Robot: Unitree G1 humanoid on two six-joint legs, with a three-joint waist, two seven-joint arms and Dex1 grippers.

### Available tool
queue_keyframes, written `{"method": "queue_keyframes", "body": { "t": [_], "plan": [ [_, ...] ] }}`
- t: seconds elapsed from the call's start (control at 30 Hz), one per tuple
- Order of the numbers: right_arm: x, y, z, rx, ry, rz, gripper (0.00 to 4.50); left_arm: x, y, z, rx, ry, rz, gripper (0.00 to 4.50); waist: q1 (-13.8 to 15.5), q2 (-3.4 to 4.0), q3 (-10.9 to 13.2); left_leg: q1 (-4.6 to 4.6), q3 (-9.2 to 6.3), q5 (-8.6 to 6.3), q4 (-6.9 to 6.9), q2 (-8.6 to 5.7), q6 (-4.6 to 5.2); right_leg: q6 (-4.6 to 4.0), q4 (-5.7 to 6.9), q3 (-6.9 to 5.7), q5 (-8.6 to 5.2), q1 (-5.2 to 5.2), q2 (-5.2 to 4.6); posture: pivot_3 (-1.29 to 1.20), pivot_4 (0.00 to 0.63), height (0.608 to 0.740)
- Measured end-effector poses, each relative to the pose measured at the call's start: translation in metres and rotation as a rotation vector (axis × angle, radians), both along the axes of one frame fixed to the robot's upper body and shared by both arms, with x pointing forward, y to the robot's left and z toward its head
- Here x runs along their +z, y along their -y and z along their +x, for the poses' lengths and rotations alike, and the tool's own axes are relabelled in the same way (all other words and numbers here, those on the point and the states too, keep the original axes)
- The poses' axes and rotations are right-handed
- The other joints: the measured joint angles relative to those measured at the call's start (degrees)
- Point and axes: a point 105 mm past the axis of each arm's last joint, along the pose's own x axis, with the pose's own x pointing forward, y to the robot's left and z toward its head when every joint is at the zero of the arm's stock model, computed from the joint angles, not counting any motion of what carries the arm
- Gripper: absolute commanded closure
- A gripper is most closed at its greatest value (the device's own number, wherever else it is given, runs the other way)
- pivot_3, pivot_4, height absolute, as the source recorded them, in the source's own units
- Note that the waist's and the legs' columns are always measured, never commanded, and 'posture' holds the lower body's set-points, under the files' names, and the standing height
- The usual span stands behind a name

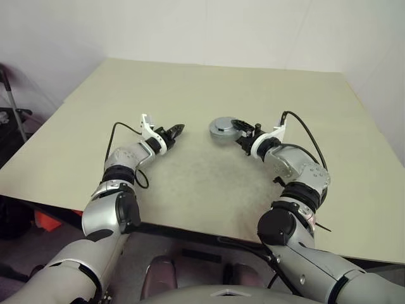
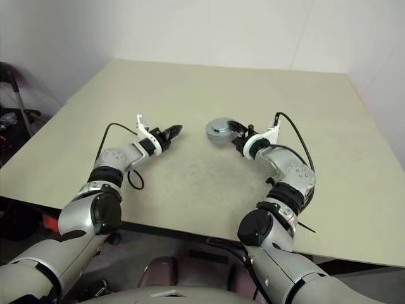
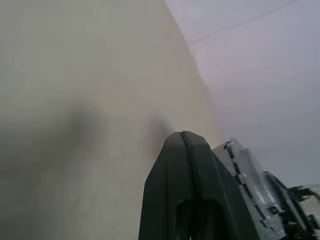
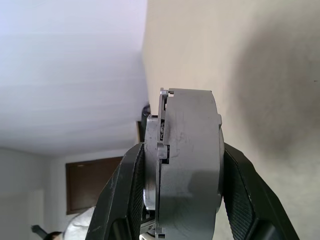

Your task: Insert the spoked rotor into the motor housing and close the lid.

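Observation:
My right gripper [image 1: 240, 130] is shut on the motor housing [image 1: 221, 128], a short grey cylinder held a little above the table's middle. In the right wrist view the housing [image 4: 192, 140] sits edge-on between the two black fingers [image 4: 127, 185], one on each flat side. The lid [image 4: 163, 120], a thin plate with a notched rim, lies flush against one face of the housing. The spoked rotor is hidden. To the left of the housing, about a hand's width away, my left gripper [image 1: 178, 130] points toward it, shut and empty, its fingers [image 3: 186, 150] pressed together.
The beige table [image 1: 190, 82] reaches back to a white wall. Its front edge runs beneath my arms, and its left edge slants away at the left. Dark equipment [image 1: 12, 120] stands on the floor beyond the left edge.

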Motion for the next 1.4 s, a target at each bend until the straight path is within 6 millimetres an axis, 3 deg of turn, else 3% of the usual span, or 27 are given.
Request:
{"method": "queue_keyframes", "body": {
  "t": [0.07, 0.37, 0.53, 0.7, 1.17, 1.27, 1.33, 1.4],
  "plan": [
    [0.009, -0.002, 0.003, -0.002, 0.019, 0.013, 2.38, 0.005, -0.004, -0.004, -0.001, 0.024, -0.044, 3.87, -0.05, 0.0, 0.0, -0.01, 0.0, 0.0, 0.06, 0.0, 0.0, -0.01, 0.17, 0.01, 0.0, -0.07, 0.0, 0.0, 0.0, 0.74],
    [0.033, -0.017, 0.004, 0.053, 0.073, 0.046, 2.38, 0.01, 0.001, -0.022, -0.081, -0.009, -0.191, 0.73, -0.25, 0.0, 0.0, -0.01, 0.0, 0.03, 0.5, 0.03, -0.05, 0.01, 0.38, 0.12, -0.01, -0.07, 0.0, 0.0, 0.0, 0.74],
    [0.048, -0.031, 0.0, 0.115, 0.118, 0.036, 2.38, 0.022, 0.011, -0.031, -0.178, -0.036, -0.355, 0.73, -0.25, 0.0, 0.0, -0.04, 0.0, 0.03, 0.68, 0.04, -0.06, 0.04, 0.46, 0.13, 0.01, -0.07, 0.0, 0.0, 0.0, 0.74],
    [0.05, -0.041, -0.006, 0.156, 0.119, 0.026, 2.38, 0.035, 0.029, -0.033, -0.25, -0.035, -0.446, 0.73, -0.09, 0.0, 0.01, -0.19, -0.04, 0.02, 0.84, 0.04, -0.04, 0.13, 0.44, 0.12, 0.07, -0.07, -0.01, 0.0, 0.0, 0.74],
    [0.046, -0.04, -0.012, 0.157, 0.115, -0.006, 2.38, 0.044, 0.067, -0.026, -0.303, -0.045, -0.437, 0.73, 0.0, -0.01, 0.01, -0.32, -0.07, 0.01, 0.98, 0.01, -0.03, 0.23, 0.44, 0.11, 0.13, -0.08, -0.05, 0.0, 0.0, 0.74],
    [0.045, -0.039, -0.011, 0.148, 0.111, -0.007, 2.38, 0.042, 0.072, -0.025, -0.303, -0.043, -0.418, 1.28, 0.04, -0.01, 0.01, -0.33, -0.07, 0.01, 0.99, 0.01, -0.03, 0.24, 0.44, 0.1, 0.13, -0.08, -0.06, 0.0, 0.0, 0.74],
    [0.048, -0.039, -0.011, 0.147, 0.124, -0.01, 2.38, 0.042, 0.074, -0.026, -0.31, -0.043, -0.425, 1.94, 0.03, -0.02, 0.01, -0.34, -0.07, 0.01, 1.0, 0.01, -0.03, 0.24, 0.44, 0.1, 0.13, -0.08, -0.06, 0.0, 0.0, 0.74],
    [0.051, -0.038, -0.012, 0.147, 0.142, -0.018, 2.38, 0.044, 0.075, -0.026, -0.316, -0.034, -0.442, 2.03, 0.11, -0.02, 0.01, -0.34, -0.07, 0.01, 1.01, 0.01, -0.02, 0.23, 0.44, 0.09, 0.13, -0.08, -0.06, 0.0, 0.0, 0.74]
  ]
}}
